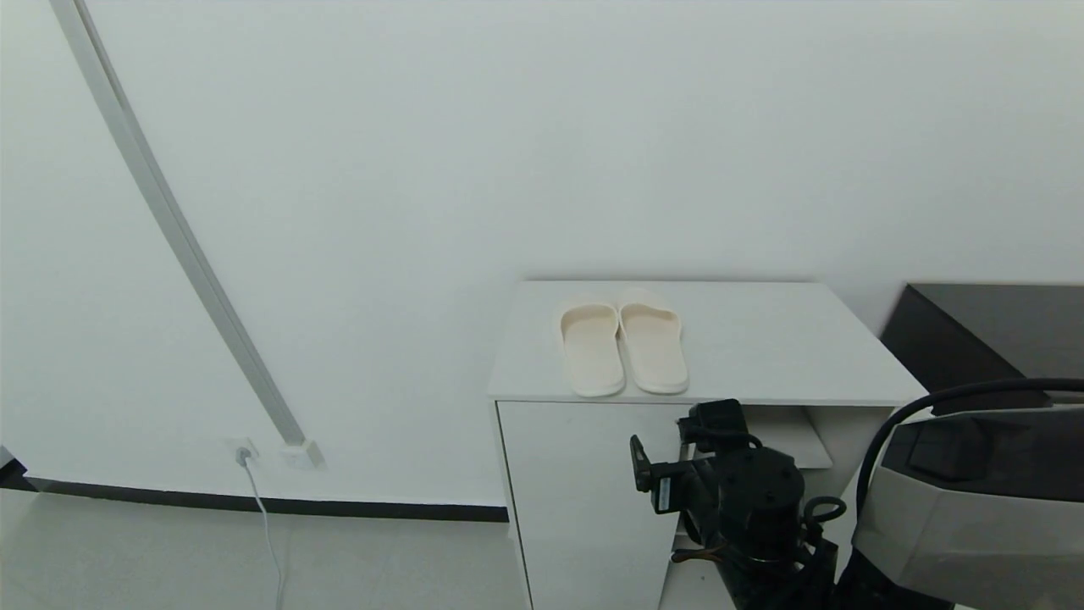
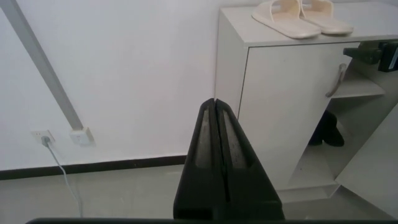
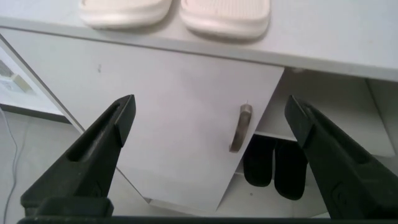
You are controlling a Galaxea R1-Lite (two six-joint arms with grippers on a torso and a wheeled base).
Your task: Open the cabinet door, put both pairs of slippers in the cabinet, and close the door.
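Note:
A white cabinet [image 1: 762, 339] stands against the wall with a cream pair of slippers [image 1: 625, 347] side by side on its top. Its left door [image 1: 584, 491] is closed, with a handle [image 3: 239, 127] at the inner edge. The right half stands open. A black pair of slippers [image 3: 277, 165] sits inside on the bottom, below a shelf [image 2: 364, 89]. My right gripper [image 3: 210, 102] is open, facing the door just below the cabinet top, with the handle between and beyond its fingers. My left gripper [image 2: 215, 106] is shut on nothing, out to the left of the cabinet.
A dark piece of furniture [image 1: 982, 330] stands right of the cabinet. On the wall to the left are a slanted cable duct [image 1: 169, 220] and a socket [image 1: 244, 451] with a cable running down to the floor. Open floor lies left of the cabinet.

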